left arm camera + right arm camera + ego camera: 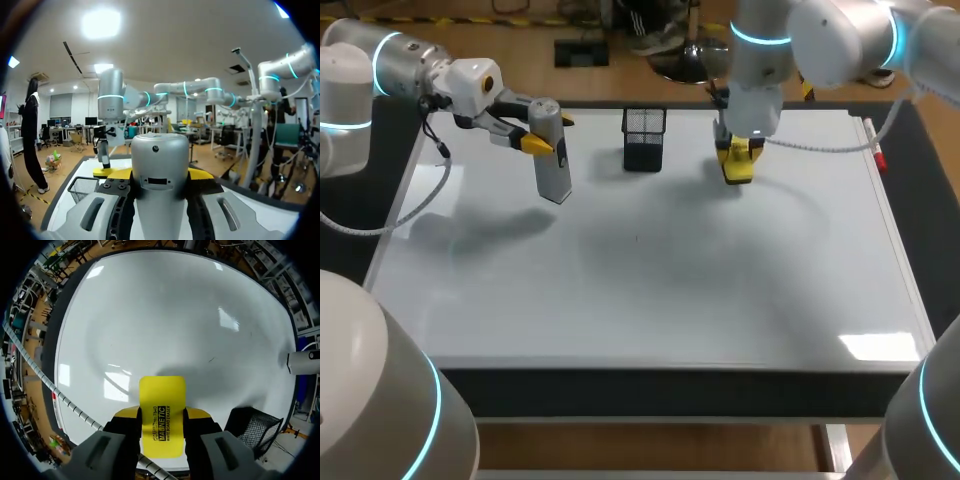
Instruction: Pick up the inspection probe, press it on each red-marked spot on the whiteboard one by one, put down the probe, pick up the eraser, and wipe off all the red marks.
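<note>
Our left jaws grip the probe (551, 150) above the left of the whiteboard (650, 290). Our right jaws clamp the eraser (737, 163) beside the mesh basket (643, 138). A tilted wipe could twist the eraser loose. The glossy board shows glare, perhaps one faint speck, and a red marker at its right edge.

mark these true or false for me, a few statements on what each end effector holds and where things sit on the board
1. The left end effector is shut on the probe. True.
2. The right end effector is open and holds nothing. False: it is shut on the yellow eraser.
3. The mesh basket stands between the probe and the eraser. True.
4. The probe lies flat on the whiteboard. False: it is held roughly upright above it.
</note>
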